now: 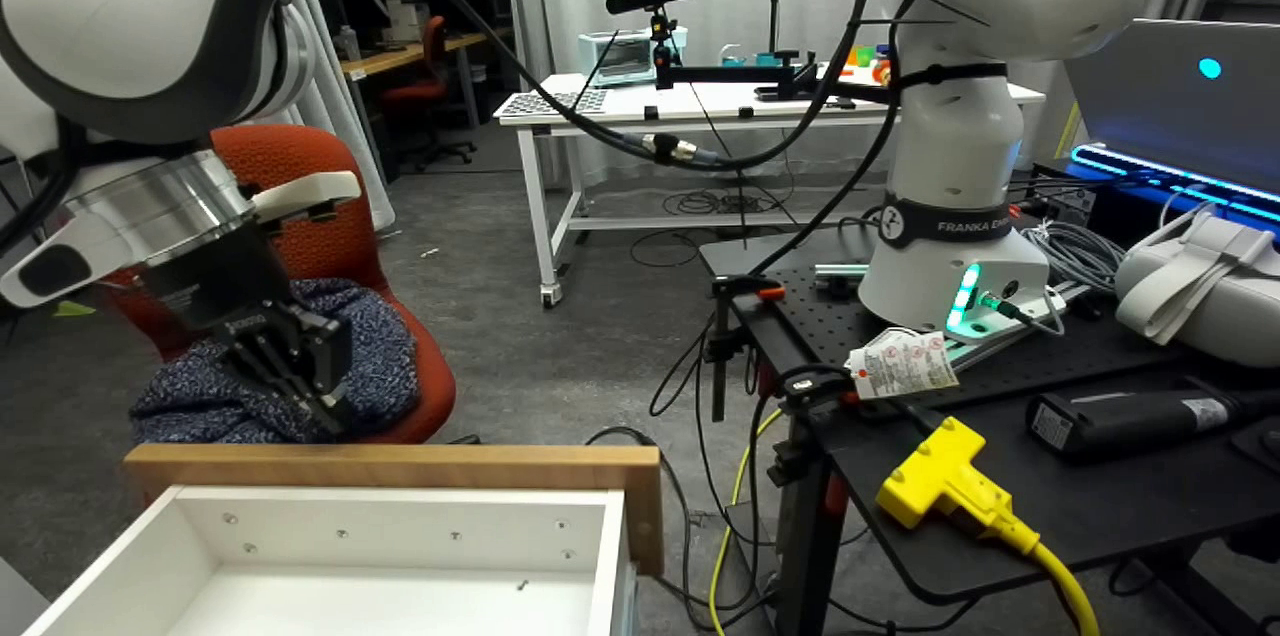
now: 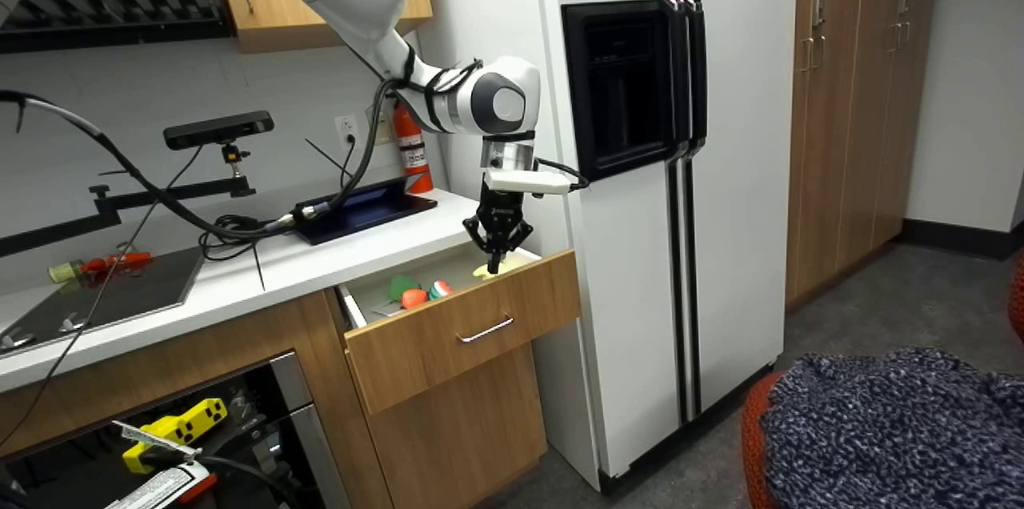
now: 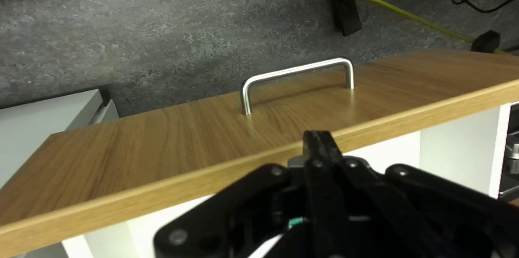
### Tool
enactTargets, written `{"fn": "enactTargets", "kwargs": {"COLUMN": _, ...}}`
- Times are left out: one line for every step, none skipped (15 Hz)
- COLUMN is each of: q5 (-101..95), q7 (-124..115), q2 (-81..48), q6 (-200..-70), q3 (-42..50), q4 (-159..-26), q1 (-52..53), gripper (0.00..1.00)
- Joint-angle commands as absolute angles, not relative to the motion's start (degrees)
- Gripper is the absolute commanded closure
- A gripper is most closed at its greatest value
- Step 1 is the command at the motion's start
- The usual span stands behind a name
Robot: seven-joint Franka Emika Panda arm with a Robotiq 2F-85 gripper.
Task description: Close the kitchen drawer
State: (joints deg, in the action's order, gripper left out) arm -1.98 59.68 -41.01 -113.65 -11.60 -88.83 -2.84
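The kitchen drawer stands pulled out. Its white inside and wooden front panel (image 1: 400, 468) show in an exterior view. In an exterior view its wooden front (image 2: 432, 341) has a metal handle (image 2: 486, 330). In the wrist view the front panel (image 3: 194, 136) crosses the picture, with the handle (image 3: 298, 70) on its outer face. My gripper (image 1: 335, 408) points down near the panel's top edge. Its fingers are together with nothing between them, also in an exterior view (image 2: 494, 259) and the wrist view (image 3: 318, 138). Whether the fingertips touch the panel cannot be told.
A green item (image 2: 402, 286), an orange item (image 2: 414, 298) and a yellow item (image 2: 488, 270) lie in the drawer. The white counter (image 2: 288, 275) is above it, the fridge (image 2: 624, 285) beside it. A red chair (image 1: 425, 356) with a dark cloth stands beyond the drawer front.
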Motion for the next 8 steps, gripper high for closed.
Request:
{"fn": "enactTargets", "kwargs": {"q5": -3.5, "q7": 60.3, "q2": -41.2, "q6": -113.0, "q3": -9.9, "q4": -87.9, "q1": -1.3, "gripper": 1.00}}
{"fn": "enactTargets", "kwargs": {"q5": -4.7, "q7": 60.1, "q2": -41.2, "q6": -112.5, "q3": -9.4, "q4": -87.8, "q1": -0.8, "gripper": 1.00}}
{"fn": "enactTargets", "kwargs": {"q5": -5.3, "q7": 59.8, "q2": -41.1, "q6": -112.4, "q3": -9.1, "q4": -87.8, "q1": -0.6, "gripper": 1.00}}
{"fn": "enactTargets", "kwargs": {"q5": -5.7, "q7": 60.2, "q2": -41.2, "q6": -112.3, "q3": -9.1, "q4": -87.7, "q1": -0.6, "gripper": 1.00}}
{"fn": "enactTargets", "kwargs": {"q5": -6.0, "q7": 60.5, "q2": -41.3, "q6": -112.2, "q3": -9.1, "q4": -87.7, "q1": -0.5, "gripper": 1.00}}
{"fn": "enactTargets", "kwargs": {"q5": -6.0, "q7": 61.2, "q2": -41.3, "q6": -112.3, "q3": -9.3, "q4": -87.7, "q1": -0.7, "gripper": 1.00}}
{"fn": "enactTargets", "kwargs": {"q5": -5.8, "q7": 62.1, "q2": -41.4, "q6": -112.4, "q3": -9.6, "q4": -87.7, "q1": -1.0, "gripper": 1.00}}
{"fn": "enactTargets", "kwargs": {"q5": -5.7, "q7": 62.7, "q2": -41.4, "q6": -112.4, "q3": -9.8, "q4": -87.7, "q1": -1.0, "gripper": 1.00}}
